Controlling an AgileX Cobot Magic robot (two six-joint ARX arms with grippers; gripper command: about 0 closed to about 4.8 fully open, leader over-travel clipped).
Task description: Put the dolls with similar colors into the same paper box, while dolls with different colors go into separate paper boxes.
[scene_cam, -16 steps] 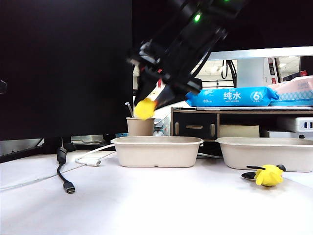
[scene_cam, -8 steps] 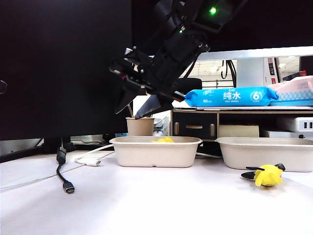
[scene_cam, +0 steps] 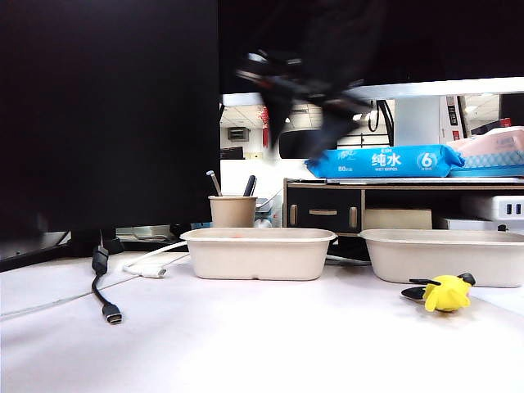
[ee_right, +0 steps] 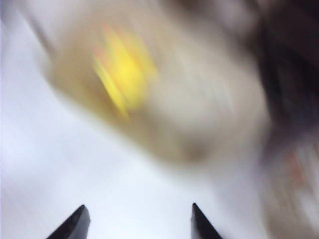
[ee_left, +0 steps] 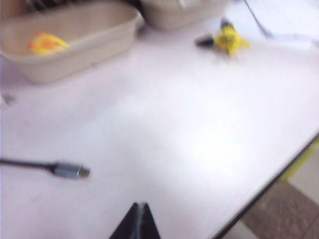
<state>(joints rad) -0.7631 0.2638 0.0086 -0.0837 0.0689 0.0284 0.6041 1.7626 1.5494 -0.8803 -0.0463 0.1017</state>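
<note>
Right tool [ee_right: 135, 221], spread and empty now, has dropped its yellow doll [ee_right: 122, 74] into the left box [scene_cam: 258, 252]; left tool [ee_left: 139, 221] pressed together

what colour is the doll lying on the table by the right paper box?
Yellow doll with black bits; the exterior view shows it best.

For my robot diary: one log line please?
right gripper: open, empty | left gripper: shut | yellow doll: in box
</note>
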